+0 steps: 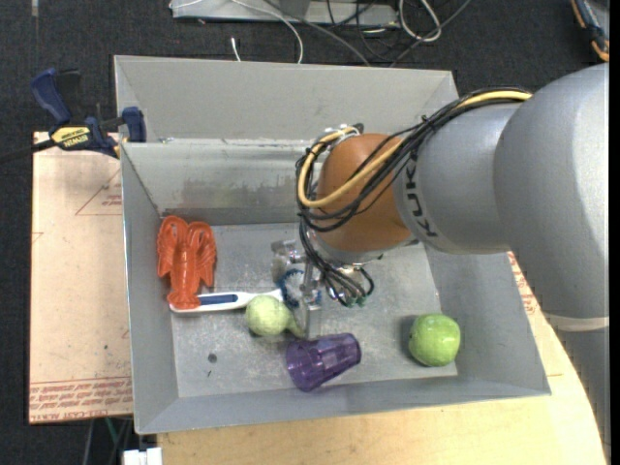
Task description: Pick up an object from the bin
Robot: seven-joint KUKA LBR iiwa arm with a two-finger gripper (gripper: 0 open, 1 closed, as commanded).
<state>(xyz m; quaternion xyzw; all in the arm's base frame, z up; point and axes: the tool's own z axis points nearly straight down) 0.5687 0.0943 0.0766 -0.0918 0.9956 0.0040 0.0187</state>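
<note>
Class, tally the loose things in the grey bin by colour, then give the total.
Orange: 1, toy lobster
White and blue: 1, brush
Green: 2, pale ball and apple
Purple: 1, cup on its side
Total: 5

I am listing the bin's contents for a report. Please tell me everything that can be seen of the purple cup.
The purple cup looks like see-through plastic, with no damage that I can see. It lies on its side on the floor of the bin, near the front wall, its wider end toward the left. The gripper is just above it in the view, and a pale green ball is close at its upper left; whether either touches it I cannot tell. A green apple lies apart to its right.
</note>
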